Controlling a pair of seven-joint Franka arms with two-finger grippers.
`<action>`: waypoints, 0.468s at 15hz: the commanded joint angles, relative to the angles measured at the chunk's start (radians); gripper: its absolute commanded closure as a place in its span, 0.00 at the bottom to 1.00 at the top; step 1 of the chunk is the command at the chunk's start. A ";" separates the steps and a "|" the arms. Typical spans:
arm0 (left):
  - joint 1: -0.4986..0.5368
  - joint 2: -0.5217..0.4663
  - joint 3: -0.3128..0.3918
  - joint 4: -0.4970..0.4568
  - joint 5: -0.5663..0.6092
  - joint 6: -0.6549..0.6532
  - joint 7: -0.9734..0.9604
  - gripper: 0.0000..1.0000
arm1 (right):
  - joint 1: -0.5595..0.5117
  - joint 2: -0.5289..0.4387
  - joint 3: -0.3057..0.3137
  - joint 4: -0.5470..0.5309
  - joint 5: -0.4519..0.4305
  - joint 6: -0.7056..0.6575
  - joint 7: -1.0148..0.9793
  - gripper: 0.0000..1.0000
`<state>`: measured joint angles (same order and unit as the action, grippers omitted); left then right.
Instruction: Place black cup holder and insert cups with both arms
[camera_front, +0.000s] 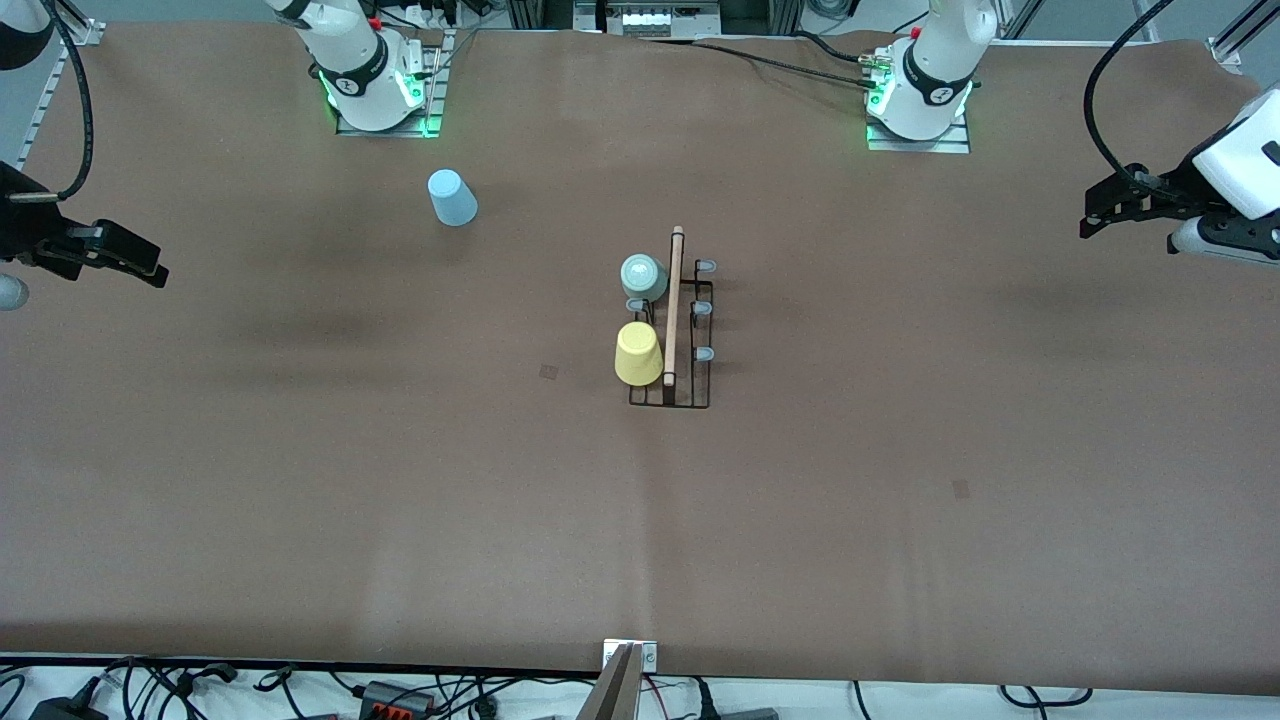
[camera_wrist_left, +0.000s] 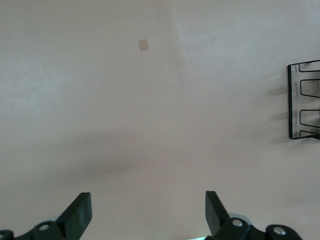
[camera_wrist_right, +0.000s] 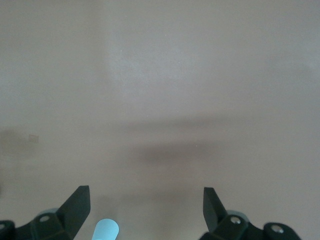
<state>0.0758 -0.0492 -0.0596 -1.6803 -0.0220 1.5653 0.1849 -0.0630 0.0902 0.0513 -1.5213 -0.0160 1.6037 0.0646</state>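
The black cup holder (camera_front: 680, 330) stands mid-table with the yellow cup (camera_front: 638, 354) and mint cup (camera_front: 643, 277) on its prongs; the blue cup (camera_front: 452, 197) sits loose, farther off, near the right arm's base. Both the left gripper (camera_wrist_left: 148, 212) and right gripper (camera_wrist_right: 146, 207) hover spread and empty over the table's ends. A careless grasp could likely tip the blue cup, or seating it could nudge the light rack.

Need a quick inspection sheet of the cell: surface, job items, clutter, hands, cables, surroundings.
Surface: brown table cover, small dark marks.
Job's things: black cup holder mid-table; mint green cup and yellow cup upside down on its prongs; light blue cup inverted alone near the right arm's base.
Clutter: nothing seen.
Hands: left hand open, empty, over its end of the table; right hand open, empty, over its own end.
Cables: black cables between the bases; more along the near edge.
Surroundings: aluminium framing at the corners.
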 joint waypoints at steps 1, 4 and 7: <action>0.006 0.002 0.001 0.007 -0.019 -0.002 0.014 0.00 | -0.008 -0.007 -0.002 0.004 0.014 -0.008 -0.020 0.00; 0.006 0.002 0.001 0.007 -0.019 -0.002 0.013 0.00 | -0.008 -0.012 -0.004 0.006 0.013 -0.019 -0.014 0.00; 0.006 0.002 0.004 0.007 -0.021 -0.001 0.010 0.00 | -0.011 -0.012 -0.025 0.004 0.013 -0.028 -0.017 0.00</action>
